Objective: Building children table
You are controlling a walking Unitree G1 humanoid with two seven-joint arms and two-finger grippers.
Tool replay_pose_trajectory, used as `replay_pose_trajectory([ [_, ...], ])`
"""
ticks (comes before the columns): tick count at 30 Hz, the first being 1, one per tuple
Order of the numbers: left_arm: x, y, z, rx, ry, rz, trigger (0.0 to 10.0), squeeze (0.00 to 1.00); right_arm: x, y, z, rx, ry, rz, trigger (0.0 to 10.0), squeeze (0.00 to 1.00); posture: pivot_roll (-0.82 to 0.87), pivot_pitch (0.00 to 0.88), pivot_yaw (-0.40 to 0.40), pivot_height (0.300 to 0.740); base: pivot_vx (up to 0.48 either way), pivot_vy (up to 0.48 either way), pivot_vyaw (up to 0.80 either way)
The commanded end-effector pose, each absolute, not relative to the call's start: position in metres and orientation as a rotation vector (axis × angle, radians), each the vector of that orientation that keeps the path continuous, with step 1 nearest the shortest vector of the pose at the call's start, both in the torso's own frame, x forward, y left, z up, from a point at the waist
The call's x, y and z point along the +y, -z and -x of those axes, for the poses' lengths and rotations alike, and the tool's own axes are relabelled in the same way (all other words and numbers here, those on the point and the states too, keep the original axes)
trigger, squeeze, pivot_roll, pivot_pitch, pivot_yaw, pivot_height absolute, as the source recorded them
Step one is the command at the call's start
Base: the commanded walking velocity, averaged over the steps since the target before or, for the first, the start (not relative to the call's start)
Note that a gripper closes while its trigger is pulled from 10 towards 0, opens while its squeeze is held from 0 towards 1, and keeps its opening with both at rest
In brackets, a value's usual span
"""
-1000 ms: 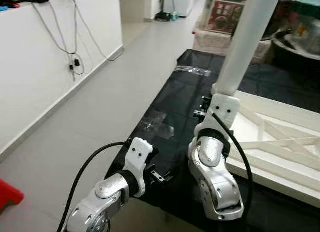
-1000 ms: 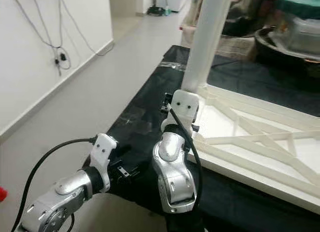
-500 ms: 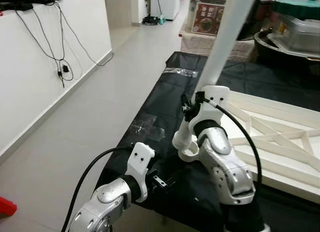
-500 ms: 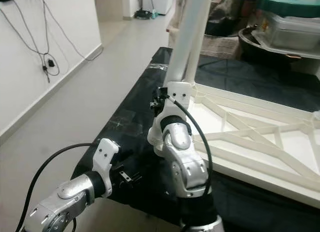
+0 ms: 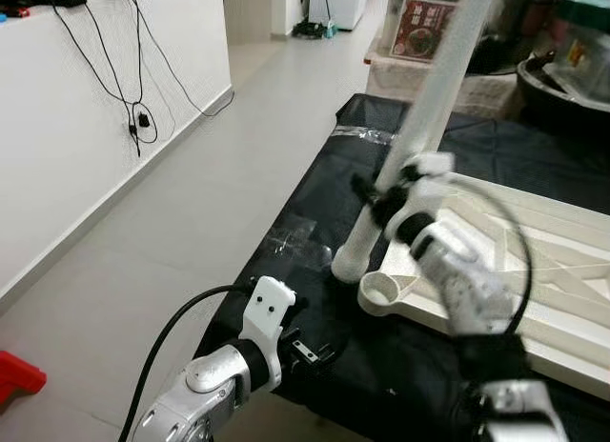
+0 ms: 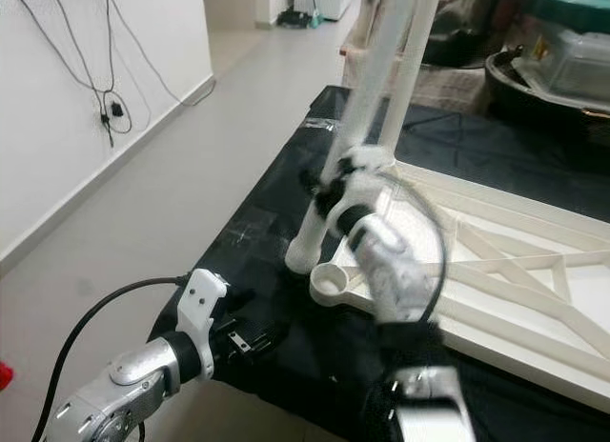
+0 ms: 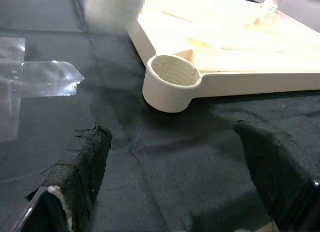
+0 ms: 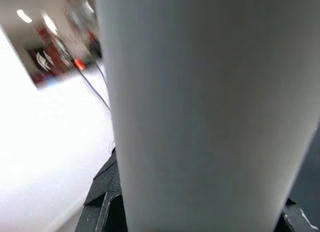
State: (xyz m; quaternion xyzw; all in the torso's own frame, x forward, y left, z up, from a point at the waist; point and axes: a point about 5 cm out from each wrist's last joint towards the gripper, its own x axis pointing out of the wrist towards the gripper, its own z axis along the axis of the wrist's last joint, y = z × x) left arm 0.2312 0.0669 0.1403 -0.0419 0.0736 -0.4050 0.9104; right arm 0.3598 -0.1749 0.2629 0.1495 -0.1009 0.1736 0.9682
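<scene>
Because the threaded socket (image 7: 171, 72) at the corner of the upturned tabletop (image 5: 534, 261) has to take the leg end-on, I have the right claw (image 5: 386, 202) clamped around the white table leg (image 5: 419, 142) low down, so the long tube stands nearly upright above it. The leg's lower end is held above the black sheet (image 5: 315, 223) just beside the socket, not in it — my read is that it has yet to be lined up over the ring and screwed home. The right arm is blurred, so I would not trust its exact pose.

The left claw (image 7: 175, 157) hangs low at the near edge of the surface, its two black fingers (image 7: 80, 162) spread wide with nothing between them, pointed at the socket; I judge it is there to steady the tabletop corner if needed. The tabletop lies ribs-up, which is why the socket faces upward.

Around this: patches of clear tape (image 7: 35, 79) on the sheet near the socket, a white wall (image 5: 86, 137) with dangling cables (image 5: 138, 99) on my left, boxes (image 5: 424, 28) and a covered tub (image 6: 562, 56) beyond the surface — and a red object (image 5: 17, 375) on the floor. The leg's tall top end could swing toward that clutter if it tilts.
</scene>
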Motion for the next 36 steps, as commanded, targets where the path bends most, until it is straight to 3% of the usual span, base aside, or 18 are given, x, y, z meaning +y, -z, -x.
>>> replay_pose_trajectory([
  [1, 0.069, -0.138, -0.229, 0.165, 0.829, 0.069, 10.0, 0.0, -0.174, -0.259, -0.359, -0.197, -0.383, -0.331, 10.0, 0.0, 0.15, 0.084, -0.074, 0.74, 0.0, 0.0, 0.0],
  [9, 0.07, -0.139, -0.224, 0.177, 0.826, 0.079, 10.0, 0.0, -0.21, -0.262, -0.341, -0.119, -0.826, -0.226, 10.0, 0.0, 0.16, 0.125, -0.075, 0.74, 0.0, 0.0, 0.0],
  [14, 0.071, -0.142, -0.219, 0.179, 0.825, 0.083, 10.0, 0.0, -0.216, -0.244, -0.335, -0.032, -0.928, -0.182, 10.0, 0.0, 0.17, 0.146, -0.076, 0.74, 0.0, 0.0, 0.0],
  [27, 0.08, -0.151, -0.205, 0.198, 0.819, 0.085, 10.0, 0.0, -0.211, -0.215, -0.339, 0.072, -1.025, -0.148, 10.0, 0.0, 0.2, 0.217, -0.066, 0.74, 0.0, 0.0, 0.0],
  [33, 0.081, -0.152, -0.202, 0.209, 0.822, 0.082, 10.0, 0.0, -0.22, -0.209, -0.353, 0.065, -0.861, 0.003, 10.0, 0.0, 0.2, 0.224, -0.065, 0.74, 0.0, 0.0, 0.0],
  [36, 0.08, -0.153, -0.203, 0.211, 0.822, 0.082, 10.0, 0.0, -0.219, -0.212, -0.35, 0.029, -0.883, 0.029, 10.0, 0.0, 0.2, 0.219, -0.067, 0.74, 0.0, 0.0, 0.0],
])
